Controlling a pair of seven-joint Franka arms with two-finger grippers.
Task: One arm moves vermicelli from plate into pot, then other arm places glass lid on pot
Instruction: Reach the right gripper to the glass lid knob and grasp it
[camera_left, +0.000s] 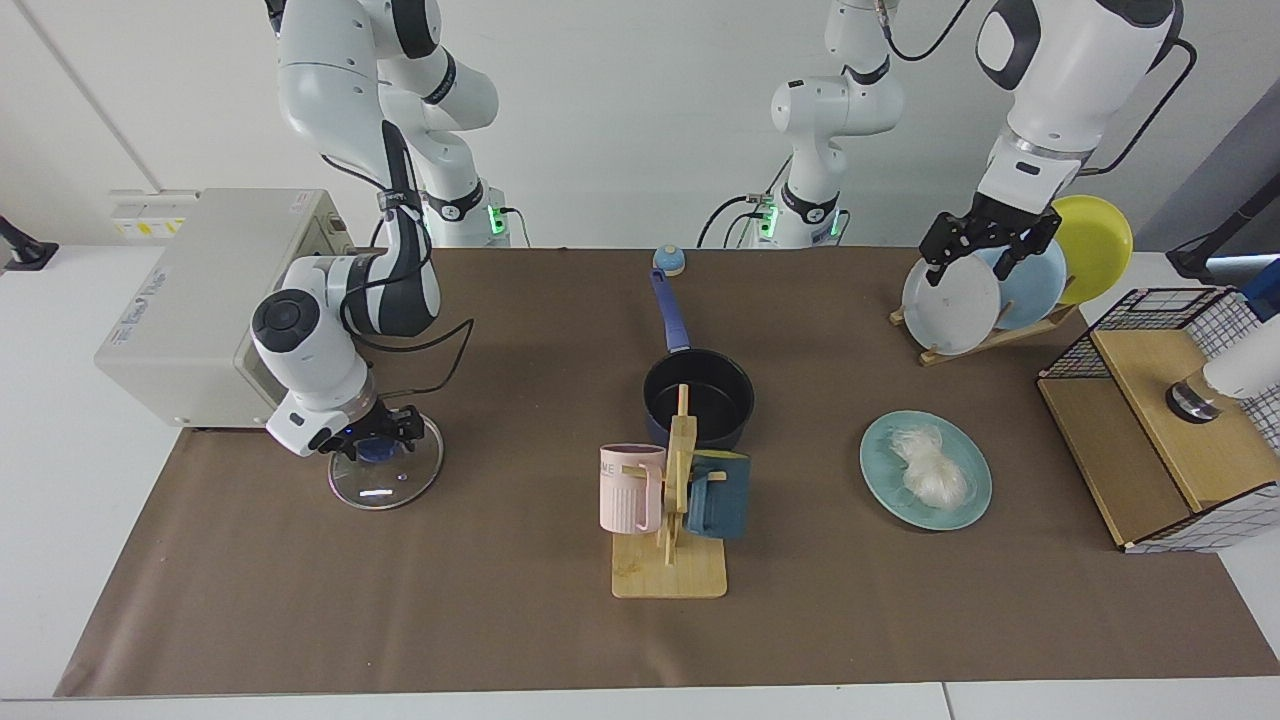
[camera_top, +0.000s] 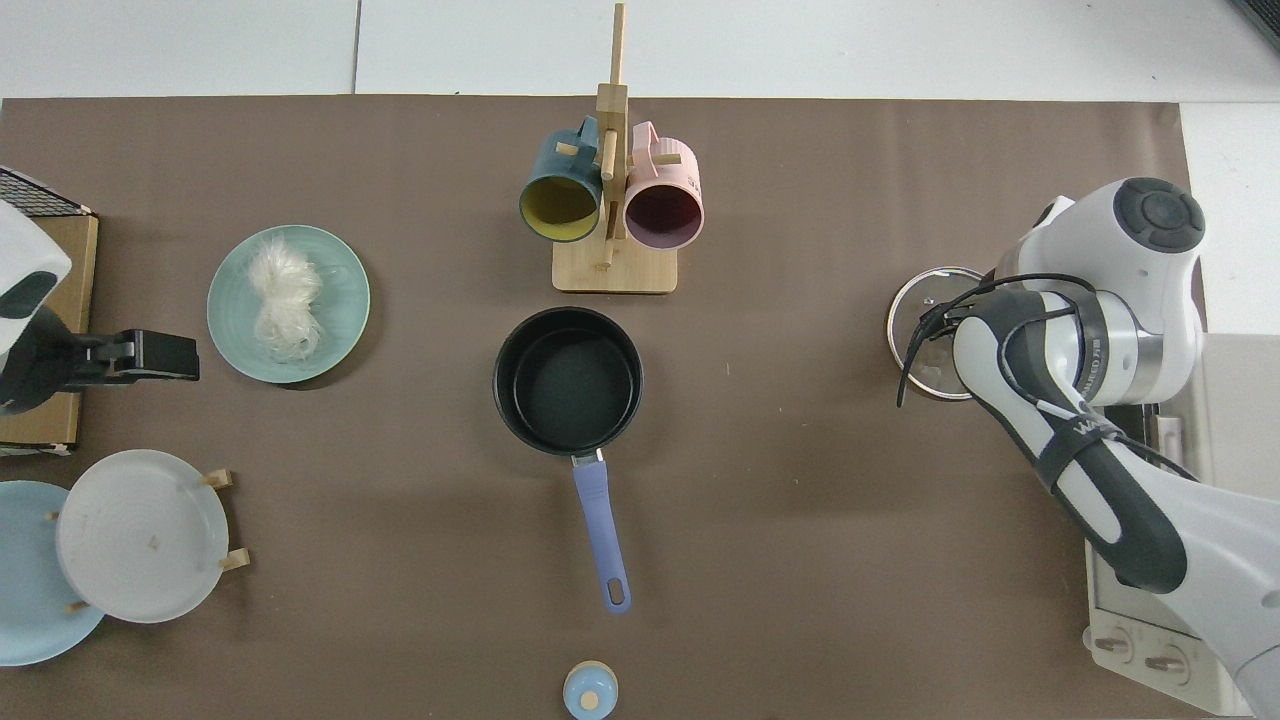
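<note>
White jointed arms (camera_left: 330, 90) — dark grey joints, black cables, green lights

light: bright, even overhead | shadows: soft, short | glare: glass lid (camera_left: 385, 473) | focus: sharp

Only partial letters read: "ME" on the pink mug (camera_left: 632, 487), lower middle of the facing view.
</note>
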